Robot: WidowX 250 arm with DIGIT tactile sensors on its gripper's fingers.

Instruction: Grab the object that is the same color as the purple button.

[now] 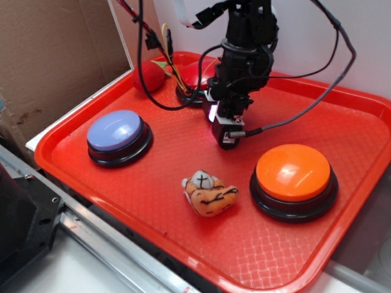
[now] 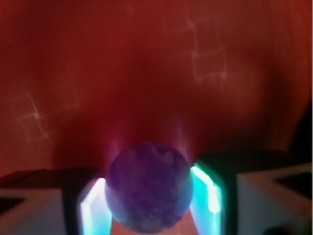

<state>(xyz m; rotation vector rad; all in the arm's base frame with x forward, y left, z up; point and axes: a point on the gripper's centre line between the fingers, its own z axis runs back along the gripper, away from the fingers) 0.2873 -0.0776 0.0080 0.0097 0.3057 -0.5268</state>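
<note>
A: Where is the gripper (image 1: 226, 139) sitting right now?

B: It is hanging low over the middle of the red tray (image 1: 342, 201), pointing down at a slight tilt, with its tip touching or nearly touching the tray floor. The purple button (image 1: 119, 137) is lying well off to one side of it and the orange button (image 1: 294, 180) to the other.

A: And the purple ball (image 2: 148, 186)?

B: The wrist view is showing it sitting right between the two fingers (image 2: 205, 188), whose inner pads are glowing a pale blue-green. Both pads are pressing against the ball's sides, so the gripper is clamping the ball. From the outside camera the ball is hiding behind the fingers.

A: Is the ball lifting off the tray?

B: I cannot tell; the wrist picture is blurring, and only red tray surface is showing behind it.

A: What else is lying around?

B: A striped plush tiger (image 1: 209, 191) is lying near the front of the tray, between the two buttons. A red button (image 1: 194, 76) and a plush strawberry (image 1: 148, 76) are sitting at the back, partly behind the arm's cables.
</note>
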